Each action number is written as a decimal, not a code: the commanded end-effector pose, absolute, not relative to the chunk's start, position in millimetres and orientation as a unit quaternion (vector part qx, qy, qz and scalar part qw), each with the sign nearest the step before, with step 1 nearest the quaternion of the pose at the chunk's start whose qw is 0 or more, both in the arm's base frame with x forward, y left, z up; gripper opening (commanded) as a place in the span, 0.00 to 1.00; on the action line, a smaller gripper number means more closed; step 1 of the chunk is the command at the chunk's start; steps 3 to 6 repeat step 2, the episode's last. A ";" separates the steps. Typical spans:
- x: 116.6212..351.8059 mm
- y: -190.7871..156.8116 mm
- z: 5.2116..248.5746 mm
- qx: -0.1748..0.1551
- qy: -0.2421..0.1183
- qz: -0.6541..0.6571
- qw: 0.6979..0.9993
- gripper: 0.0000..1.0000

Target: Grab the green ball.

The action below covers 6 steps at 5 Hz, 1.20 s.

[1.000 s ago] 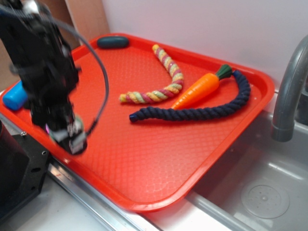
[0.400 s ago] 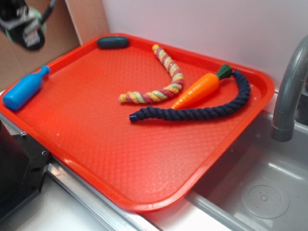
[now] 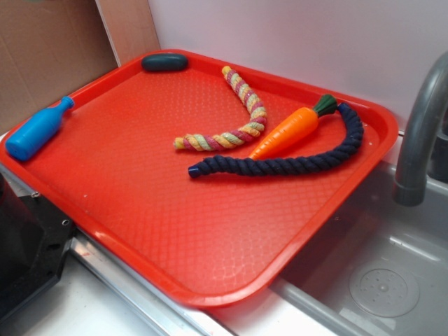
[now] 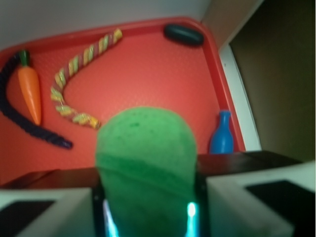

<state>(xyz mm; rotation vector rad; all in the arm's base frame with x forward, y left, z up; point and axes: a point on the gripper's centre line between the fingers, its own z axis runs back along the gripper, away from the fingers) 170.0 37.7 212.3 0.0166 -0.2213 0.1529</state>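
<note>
From my wrist camera the green ball [image 4: 145,163] is a blur — it fills the lower middle, runs off the bottom edge, and I can't make out its texture. The gripper [image 4: 148,207] fingers [image 4: 47,210] are soft and cropped at the bottom; the ball hides their tips. The navy rope [image 4: 19,116] is cut by the left edge. On the exterior view the grey faucet [image 3: 420,133] is cropped at right — the arm isn't visible.

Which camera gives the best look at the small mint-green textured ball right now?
The wrist view. The small mint-green textured ball fills the foreground there, held between the gripper fingers. The exterior view shows nothing of it: only the red plastic tray and its toys, with the arm out of frame.
</note>
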 end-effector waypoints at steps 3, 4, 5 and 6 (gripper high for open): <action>170.3 5.9 223.6 0.041 -0.119 0.035 0.991 0.00; 170.3 5.9 223.6 0.041 -0.119 0.035 0.991 0.00; 170.3 5.9 223.6 0.041 -0.119 0.035 0.991 0.00; 170.3 5.9 223.6 0.041 -0.119 0.035 0.991 0.00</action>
